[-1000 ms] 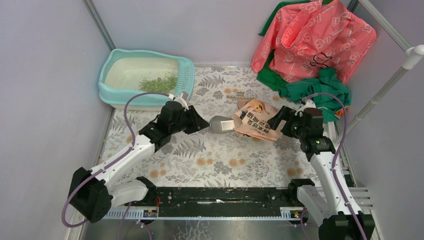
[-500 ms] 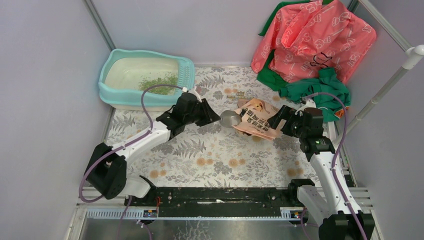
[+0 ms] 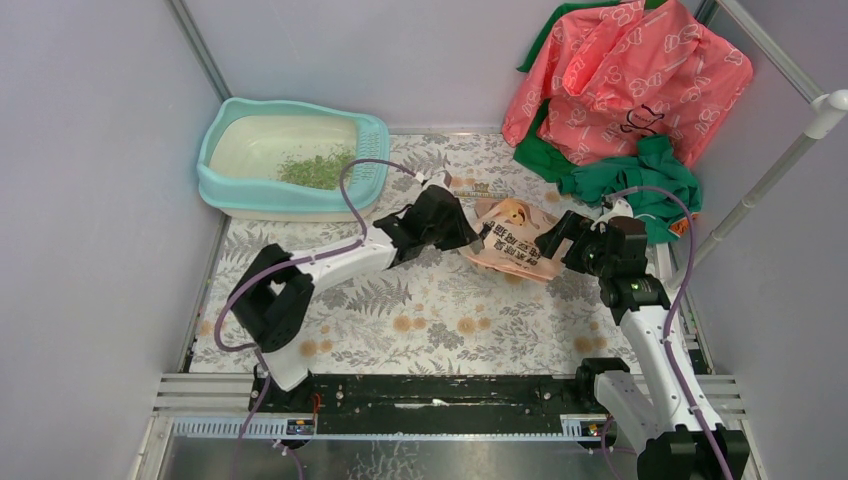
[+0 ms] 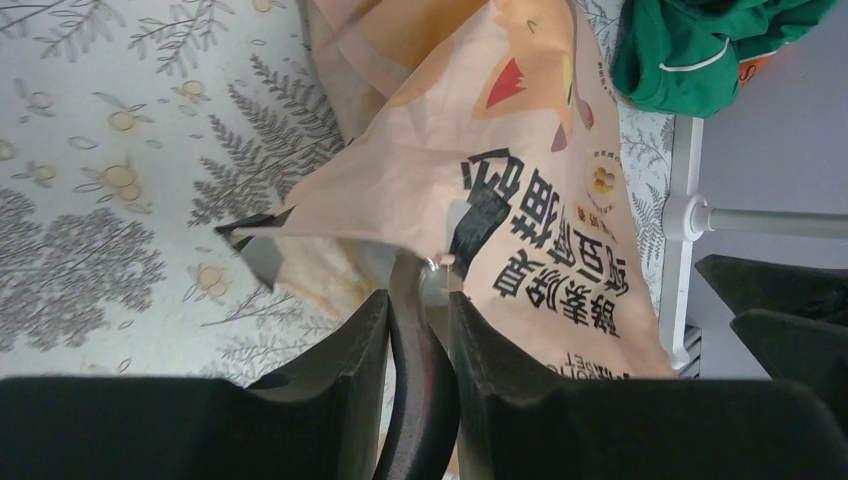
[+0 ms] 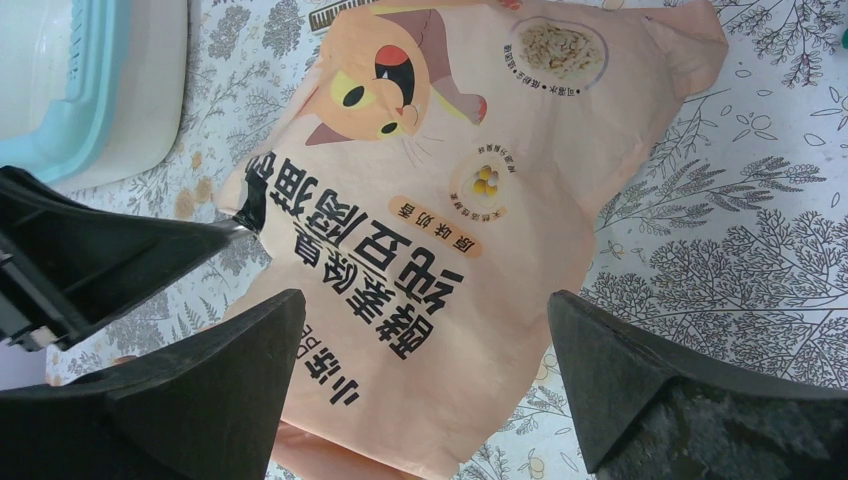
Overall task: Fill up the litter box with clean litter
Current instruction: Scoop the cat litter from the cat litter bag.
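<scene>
The turquoise litter box (image 3: 228,190) stands at the back left, with a small heap of green clean litter (image 3: 318,168) in its cream pan. The pink-orange printed bag (image 3: 515,240) lies mid-table. My left gripper (image 3: 468,236) is shut on the dark handle of the scoop (image 4: 415,380). The scoop's head reaches into the bag's open mouth (image 4: 300,240) and is mostly hidden. My right gripper (image 5: 425,310) is open, its fingers spread either side of the bag (image 5: 470,200) near its right end. The litter box corner (image 5: 80,90) shows in the right wrist view.
A pink-red garment (image 3: 620,70) and green cloth (image 3: 640,175) are heaped at the back right, just beyond the bag. A white pole (image 3: 770,180) slants along the right side. Grey walls close in left and back. A floral mat (image 3: 430,310) covers the table.
My left gripper has swung right from beside the litter box to the bag's mouth, carrying the scoop; the scoop's head has gone into the bag. The right arm has not moved.
</scene>
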Controlling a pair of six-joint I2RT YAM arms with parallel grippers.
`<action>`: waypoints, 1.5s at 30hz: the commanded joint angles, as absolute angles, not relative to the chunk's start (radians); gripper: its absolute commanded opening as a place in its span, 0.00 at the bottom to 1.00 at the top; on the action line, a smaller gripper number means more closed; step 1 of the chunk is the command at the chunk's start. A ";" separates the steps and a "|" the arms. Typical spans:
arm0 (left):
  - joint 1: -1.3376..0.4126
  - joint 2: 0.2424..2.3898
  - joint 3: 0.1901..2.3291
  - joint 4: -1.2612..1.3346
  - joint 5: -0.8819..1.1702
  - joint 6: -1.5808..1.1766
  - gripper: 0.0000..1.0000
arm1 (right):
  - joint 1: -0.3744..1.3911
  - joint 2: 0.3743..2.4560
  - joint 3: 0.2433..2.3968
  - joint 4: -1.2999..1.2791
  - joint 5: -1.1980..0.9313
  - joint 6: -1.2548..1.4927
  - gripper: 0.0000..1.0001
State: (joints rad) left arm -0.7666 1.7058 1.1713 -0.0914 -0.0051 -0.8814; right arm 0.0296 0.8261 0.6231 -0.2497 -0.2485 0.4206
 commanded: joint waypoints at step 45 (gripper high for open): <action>-0.622 1.781 0.504 1.205 0.330 -1.270 0.00 | 0.027 0.797 0.643 -0.228 -0.257 0.422 1.00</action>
